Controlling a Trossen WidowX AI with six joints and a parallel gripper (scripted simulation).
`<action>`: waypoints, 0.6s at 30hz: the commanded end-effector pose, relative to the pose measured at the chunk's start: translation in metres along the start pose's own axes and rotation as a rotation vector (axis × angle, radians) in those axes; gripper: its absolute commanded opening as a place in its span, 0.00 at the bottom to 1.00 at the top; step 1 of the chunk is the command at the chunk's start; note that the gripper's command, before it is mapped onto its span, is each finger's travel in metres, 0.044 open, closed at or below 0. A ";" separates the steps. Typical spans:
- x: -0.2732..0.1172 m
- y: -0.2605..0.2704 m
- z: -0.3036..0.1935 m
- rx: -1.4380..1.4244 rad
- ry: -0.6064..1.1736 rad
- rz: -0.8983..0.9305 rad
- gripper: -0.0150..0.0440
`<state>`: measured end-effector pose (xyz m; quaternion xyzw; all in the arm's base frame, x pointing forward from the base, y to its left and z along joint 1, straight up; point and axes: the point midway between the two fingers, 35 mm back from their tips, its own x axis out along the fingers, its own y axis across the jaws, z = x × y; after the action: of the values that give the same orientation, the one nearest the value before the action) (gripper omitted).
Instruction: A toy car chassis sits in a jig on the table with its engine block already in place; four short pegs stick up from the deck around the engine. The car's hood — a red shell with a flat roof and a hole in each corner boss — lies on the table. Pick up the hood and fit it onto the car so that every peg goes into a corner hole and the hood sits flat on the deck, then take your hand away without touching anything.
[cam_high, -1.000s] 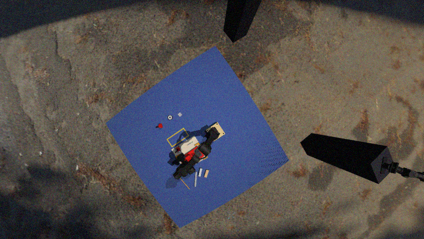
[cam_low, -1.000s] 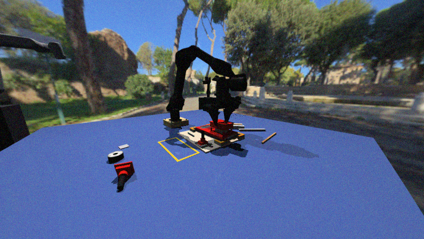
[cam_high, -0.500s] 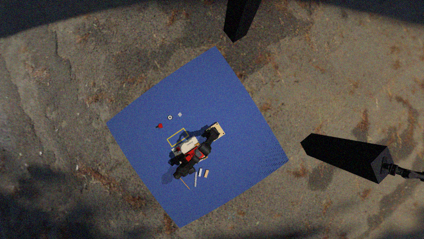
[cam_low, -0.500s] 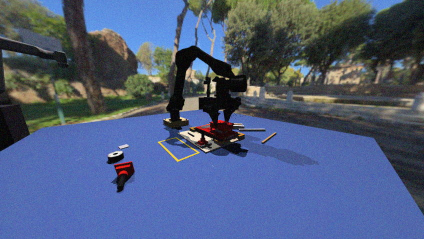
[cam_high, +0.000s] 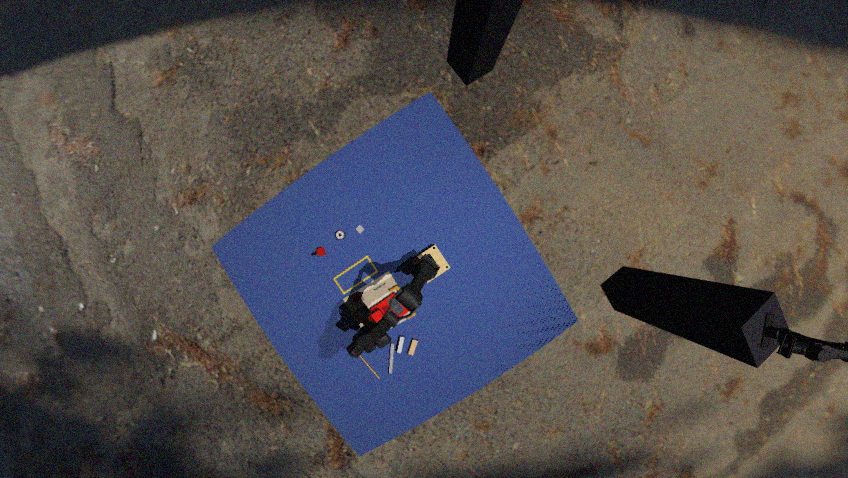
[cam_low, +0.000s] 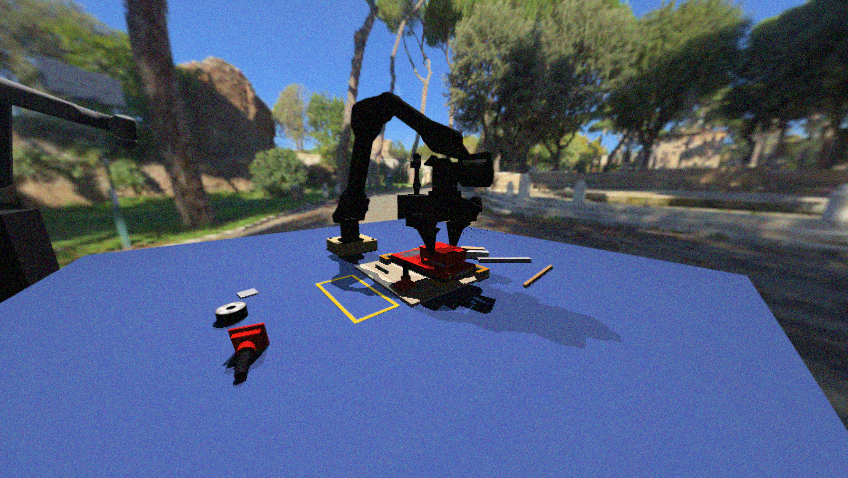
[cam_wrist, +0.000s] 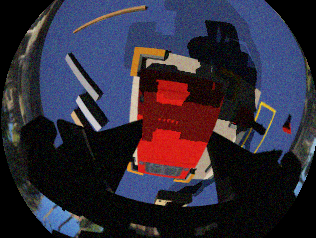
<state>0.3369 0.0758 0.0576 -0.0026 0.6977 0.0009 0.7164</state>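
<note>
My gripper (cam_low: 442, 243) (cam_wrist: 176, 128) points down and is shut on the red hood (cam_low: 442, 254) (cam_wrist: 180, 125), one finger at each side. The hood is low over the red chassis (cam_low: 404, 256) (cam_wrist: 160, 154), roughly lined up with it. The chassis lies on the pale jig (cam_high: 380, 289) (cam_low: 385, 277) (cam_wrist: 134, 97), which has orange corner stops. A grey window patch shows at the chassis end nearer the arm's base. The pegs, corner holes and engine block are hidden or too dark to make out. I cannot tell whether a gap remains under the hood.
A dark post (cam_low: 406, 276) with a red foot stands beside the car. A yellow outline (cam_low: 334, 303) (cam_high: 339, 286) lies beside the jig. Farther off are a wheel (cam_low: 231, 309), a grey tile (cam_low: 247, 293) and a red black-handled object (cam_low: 248, 339). Pale bars and an orange stick (cam_low: 538, 276) lie opposite.
</note>
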 end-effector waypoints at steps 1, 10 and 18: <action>0.002 0.000 0.000 0.004 0.000 0.002 0.25; 0.004 0.000 0.000 0.004 0.000 0.002 0.25; 0.001 0.000 0.000 0.003 0.000 0.001 0.25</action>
<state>0.3372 0.0758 0.0550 -0.0018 0.6971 0.0010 0.7170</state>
